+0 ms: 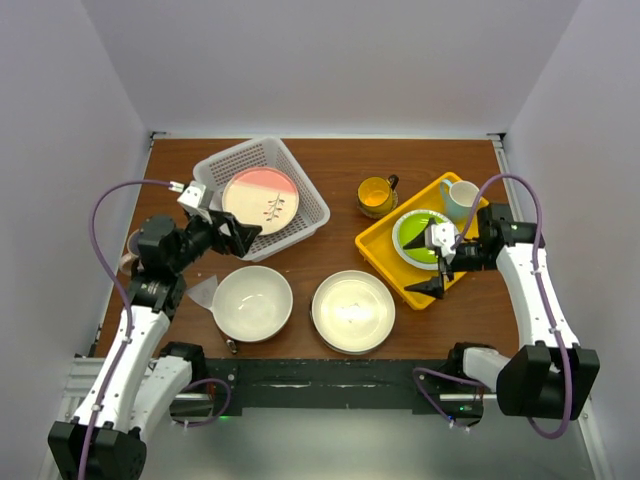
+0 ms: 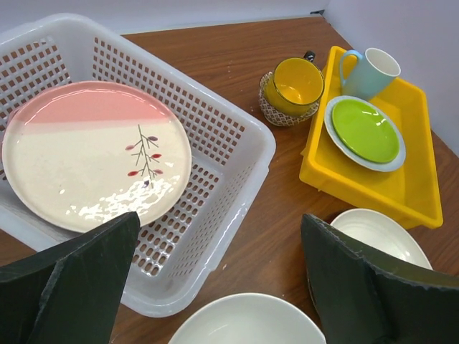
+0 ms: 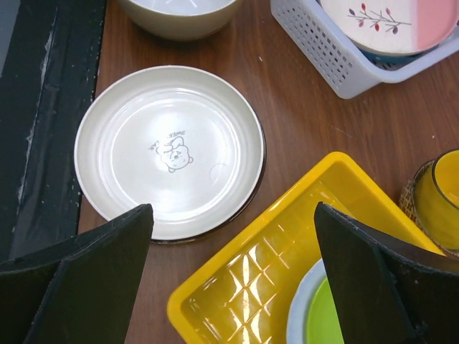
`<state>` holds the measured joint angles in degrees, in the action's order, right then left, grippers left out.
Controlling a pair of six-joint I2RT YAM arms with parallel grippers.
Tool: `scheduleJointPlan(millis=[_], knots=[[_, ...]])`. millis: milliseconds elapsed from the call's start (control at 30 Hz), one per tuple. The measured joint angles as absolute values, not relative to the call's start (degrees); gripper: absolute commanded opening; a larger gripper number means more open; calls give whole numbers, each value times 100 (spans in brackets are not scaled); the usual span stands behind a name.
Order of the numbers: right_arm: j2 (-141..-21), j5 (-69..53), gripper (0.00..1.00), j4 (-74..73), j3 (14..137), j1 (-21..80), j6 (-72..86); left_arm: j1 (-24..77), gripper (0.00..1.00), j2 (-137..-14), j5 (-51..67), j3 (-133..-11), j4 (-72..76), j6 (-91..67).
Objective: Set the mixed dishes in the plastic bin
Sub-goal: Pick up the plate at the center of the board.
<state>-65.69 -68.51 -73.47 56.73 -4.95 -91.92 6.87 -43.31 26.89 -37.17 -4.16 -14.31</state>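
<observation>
While my left gripper (image 1: 236,236) is hanging spread and empty beside the plastic bin (image 1: 305,185), where the cream-pink plate (image 1: 260,195) is lying, I am weighing the large cream bowl (image 1: 252,303) on the table nearby. It is probably heavy, glazed, slippery and breakable, so I am favouring a rim pinch. My right gripper (image 1: 437,268) is gaping too.

Yellow tray (image 1: 380,252): flat, rectangular, set at an angle near the right edge of the brown wooden desk (image 1: 340,165).
Lime-green white-rimmed plate (image 1: 412,235): lies in the tray.
Pale handled cup (image 1: 460,197): upright in the tray's far corner.
</observation>
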Motion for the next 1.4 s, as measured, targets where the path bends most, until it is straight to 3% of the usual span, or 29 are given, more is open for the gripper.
scheduleJointPlan(millis=[267, 767, 1400], knots=[[-6593, -6694, 98, -7592, 5732, -158, -9784, 685, 100, -4246, 2860, -3706, -392, -1369], [-6108, -4910, 98, -5645, 5636, 2187, -7787, 685, 100, -4471, 3079, -3684, -390, -1369], [-6112, -3256, 98, -4825, 5107, 3118, -6670, 685, 100, -4591, 3089, -3682, -388, -1372]])
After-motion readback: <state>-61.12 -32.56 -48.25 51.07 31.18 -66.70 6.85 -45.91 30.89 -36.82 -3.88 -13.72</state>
